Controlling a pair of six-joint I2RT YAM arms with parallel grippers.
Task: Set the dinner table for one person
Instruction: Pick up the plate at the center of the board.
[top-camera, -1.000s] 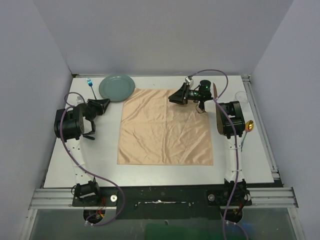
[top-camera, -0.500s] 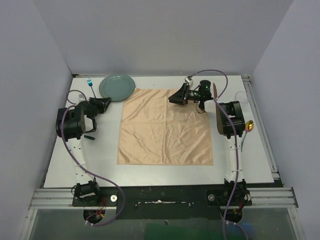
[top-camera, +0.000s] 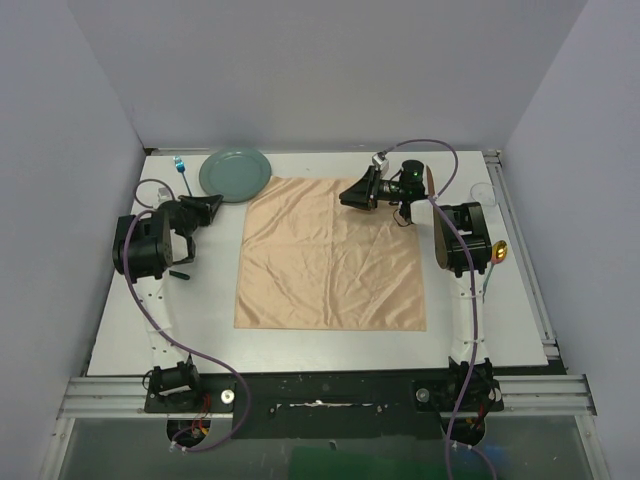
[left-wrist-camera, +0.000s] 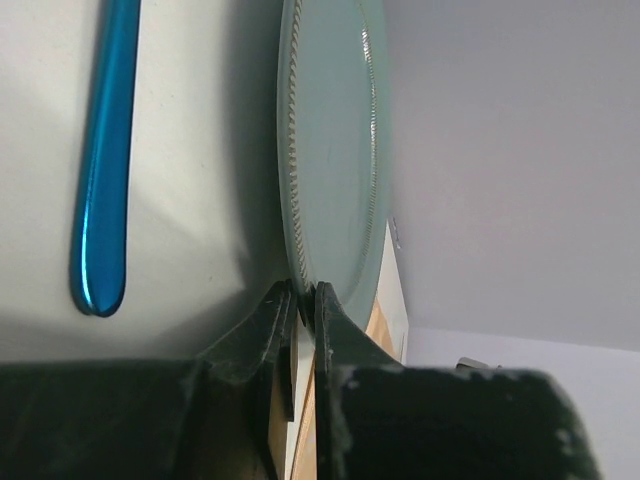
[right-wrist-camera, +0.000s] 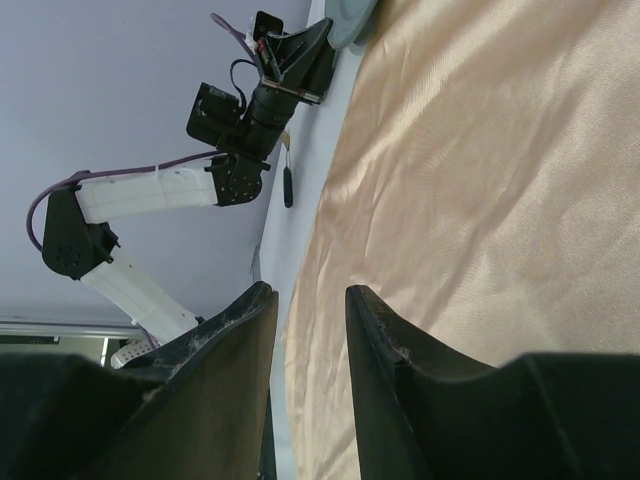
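fills the top view as the dinner table (top-camera: 330, 350), white and flat with metal rails along its edges, running from the arm bases to the back wall. carries a peach-orange cloth (top-camera: 330, 255) spread flat at its middle, softly creased. holds a pale green plate (top-camera: 234, 174) at the far left, just off the cloth's far left corner, and a blue-handled utensil (top-camera: 181, 165) just left of the plate and apart from it. meets the plate's near rim with the left gripper (top-camera: 211, 206). in the left wrist view, pinches that rim between the two fingertips (left-wrist-camera: 262, 328), jaws pressed almost together with only the thin edge of the plate between them. cannot tell whether the plate rests flat or is tipped off the table. hangs the right gripper (top-camera: 356, 193) over the far part of the cloth, pointing left. in the right wrist view, keeps its jaws spread with a clear gap, nothing between them and only cloth beyond. shows a small clear cup-like thing (top-camera: 482, 191) by the far right rail, well apart from the cloth.
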